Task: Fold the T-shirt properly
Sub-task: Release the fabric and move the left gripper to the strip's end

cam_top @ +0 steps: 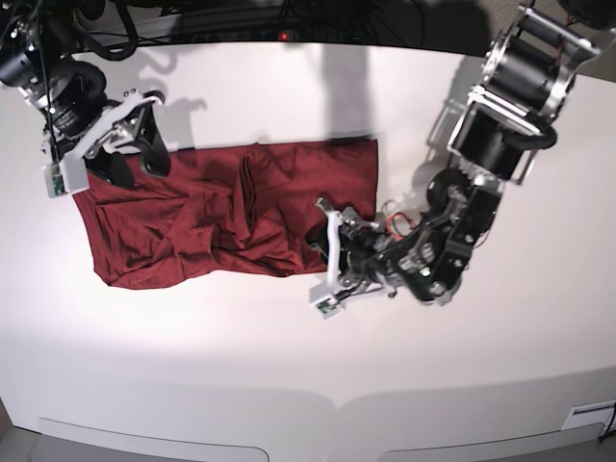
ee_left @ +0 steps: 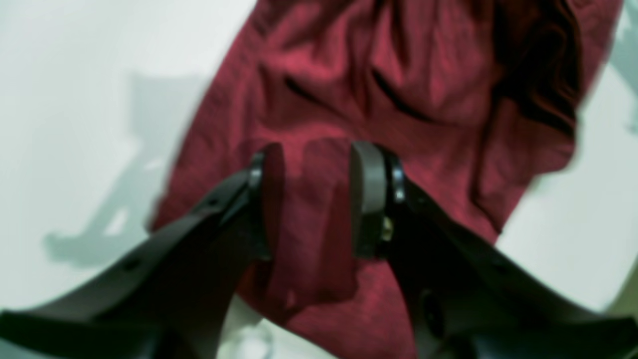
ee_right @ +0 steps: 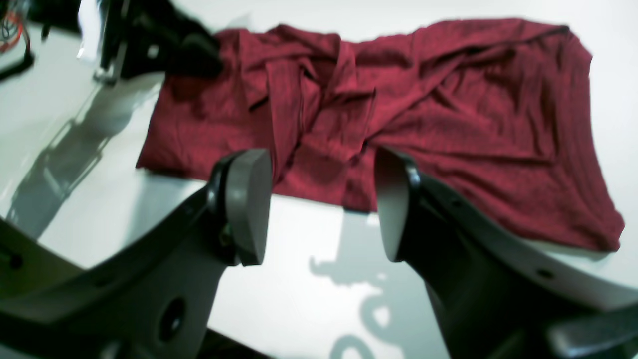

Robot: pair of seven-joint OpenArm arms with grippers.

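The T-shirt (cam_top: 212, 221) is dark red and lies crumpled in a rough rectangle on the white table, with bunched folds down its middle (ee_right: 319, 99). My left gripper (cam_top: 316, 260) is low at the shirt's right end in the base view. In the left wrist view its jaws (ee_left: 319, 149) stand apart over wrinkled fabric (ee_left: 398, 65), which is blurred there. My right gripper (cam_top: 130, 166) hovers at the shirt's far left corner in the base view. It is open (ee_right: 321, 159), with nothing between its grey pads (ee_right: 249, 199).
The white table (cam_top: 289, 366) extends in front of the shirt to a curved front edge (cam_top: 337, 399). Black cables and fixtures (cam_top: 241, 19) line the back edge. The left arm's dark body (ee_right: 159, 45) shows at the shirt's end in the right wrist view.
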